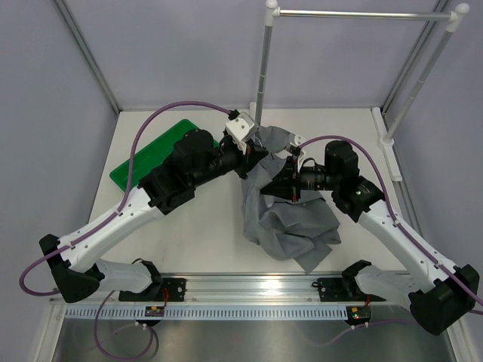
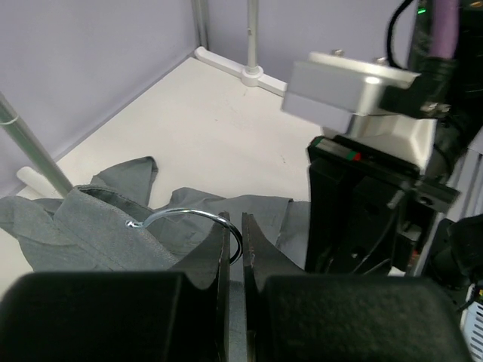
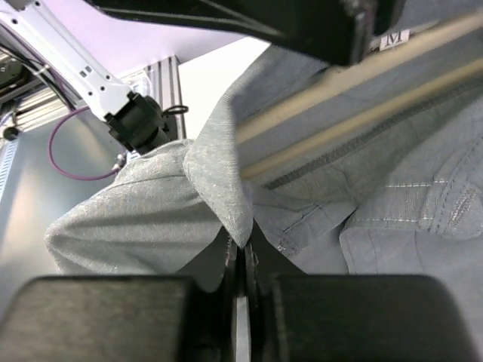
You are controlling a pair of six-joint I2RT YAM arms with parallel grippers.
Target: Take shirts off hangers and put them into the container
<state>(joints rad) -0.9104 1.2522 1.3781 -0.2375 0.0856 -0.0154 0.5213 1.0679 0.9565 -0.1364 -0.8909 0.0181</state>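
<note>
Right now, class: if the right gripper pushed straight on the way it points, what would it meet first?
The grey shirt: the right gripper has its jaws shut on a fold of it, so fabric lies directly ahead. Beyond that probably comes the cream hanger, though depth is unclear.

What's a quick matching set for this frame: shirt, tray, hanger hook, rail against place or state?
Things:
1 shirt
2 tray
3 hanger hook
4 rail

States:
A overhead, nothing hanging on it
B green, far left
C fold pinched in right fingers
D caught between left fingers

Pairs: 1-C, 2-B, 3-D, 4-A
</note>
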